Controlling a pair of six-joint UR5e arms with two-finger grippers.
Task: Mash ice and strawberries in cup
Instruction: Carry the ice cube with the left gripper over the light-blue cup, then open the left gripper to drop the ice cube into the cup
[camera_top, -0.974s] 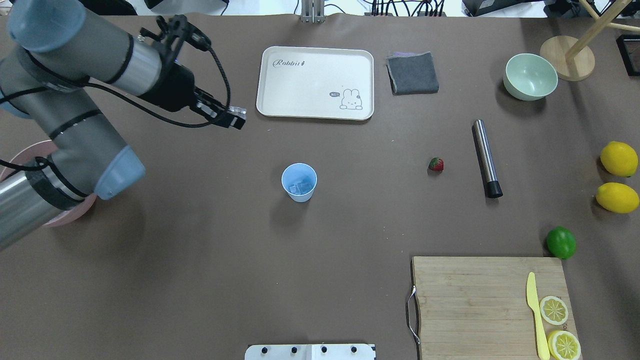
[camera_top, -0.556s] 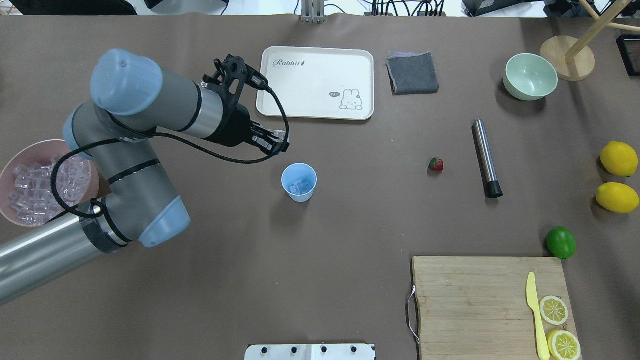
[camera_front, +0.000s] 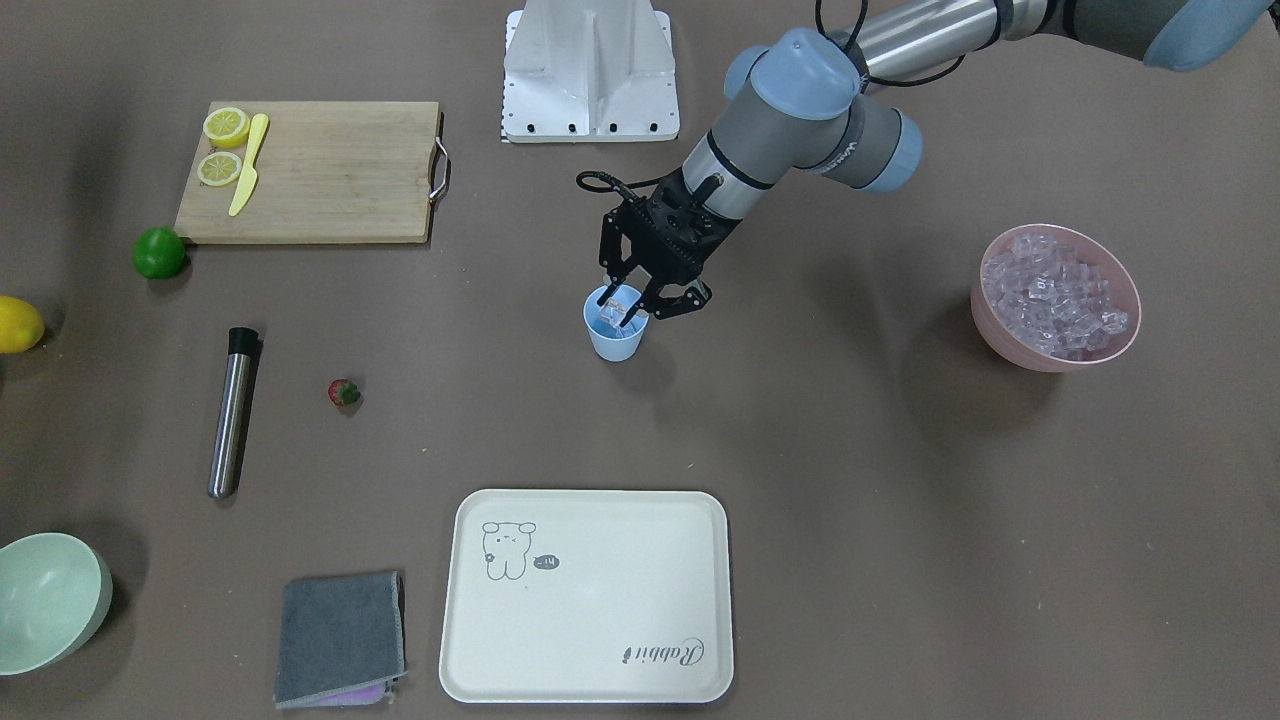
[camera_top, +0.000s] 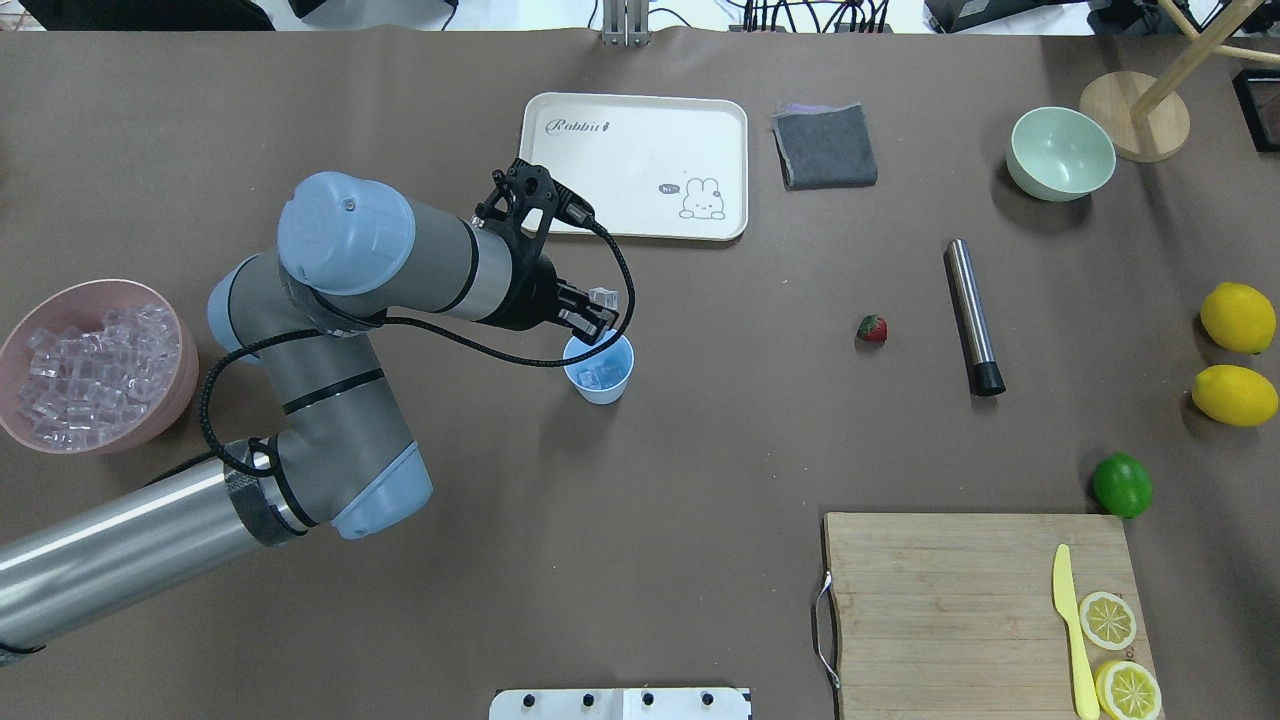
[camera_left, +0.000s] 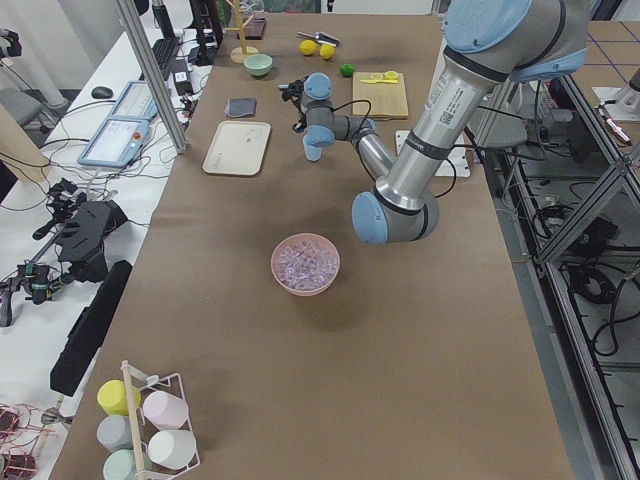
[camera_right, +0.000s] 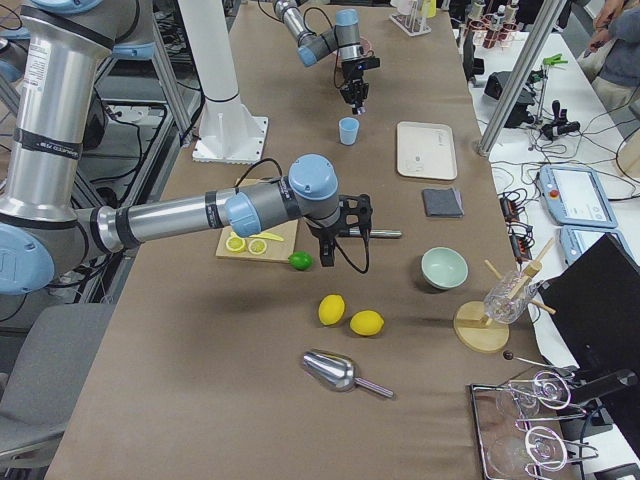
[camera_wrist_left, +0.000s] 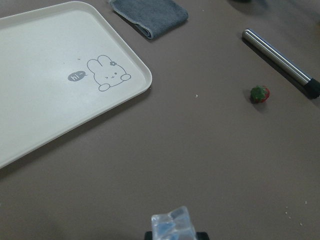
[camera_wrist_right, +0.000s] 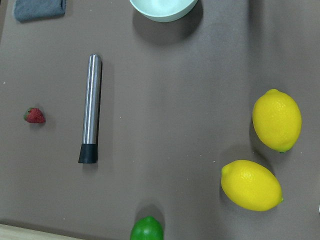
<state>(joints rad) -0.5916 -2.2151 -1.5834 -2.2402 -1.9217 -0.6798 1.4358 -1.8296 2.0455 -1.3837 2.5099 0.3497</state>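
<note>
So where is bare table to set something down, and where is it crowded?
Bare: the wide stretch between the cup and the cutting board, and the tray itself. Crowded: the robot's right end, around the lemons, lime and metal rod.

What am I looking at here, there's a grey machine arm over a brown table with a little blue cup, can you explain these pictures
These show two robot arms at a brown table, filmed by several cameras: one above and behind the robot, one facing it, one at each table end, one on each wrist. The left hand grips a clear ice cube just above the blue cup, which has ice in it. A pink bowl holds more cubes. Also lying there: a strawberry, a metal rod, a cream tray, two lemons, a lime, and a cutting board with lemon slices and a yellow knife. The right hand shows only in one side view, near the lime; it is open.
</note>
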